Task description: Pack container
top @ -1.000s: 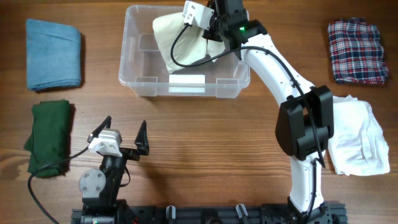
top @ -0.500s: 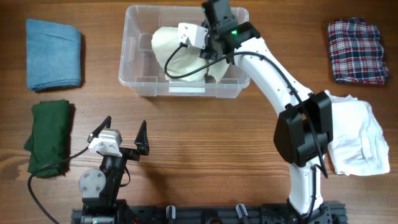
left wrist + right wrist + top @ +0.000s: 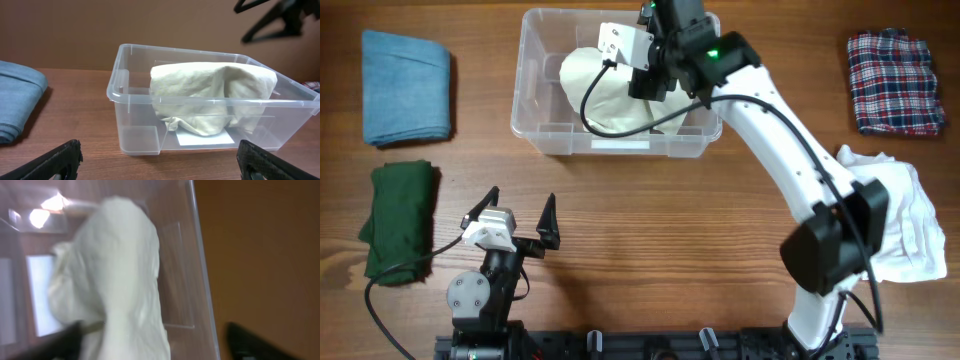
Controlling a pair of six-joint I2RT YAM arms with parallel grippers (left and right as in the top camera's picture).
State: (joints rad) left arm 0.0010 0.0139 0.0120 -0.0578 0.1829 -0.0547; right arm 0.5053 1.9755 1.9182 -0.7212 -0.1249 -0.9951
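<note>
The clear container point(image 3: 526, 95) stands at the table's far middle, with a cream garment point(image 3: 595, 95) lying crumpled inside it. My right gripper point(image 3: 658, 82) hovers over the container's right half. In the right wrist view that gripper point(image 3: 157, 337) is open, and the cream garment point(image 3: 120, 270) lies loose below and between the spread fingers, beside the container's wall point(image 3: 200, 255). My left gripper point(image 3: 515, 212) rests open near the front left, holding nothing. In the left wrist view it point(image 3: 160, 160) faces the container point(image 3: 125, 95) and the cream garment point(image 3: 210, 95).
A folded blue garment point(image 3: 405, 85) lies at the far left, with a dark green one point(image 3: 400, 220) in front of it. A plaid garment point(image 3: 895, 80) sits at the far right. A white garment point(image 3: 900, 220) lies partly under the right arm.
My right gripper has gone from shut to open, letting go of the cream garment, which has settled lower in the container. The left arm has not moved.
</note>
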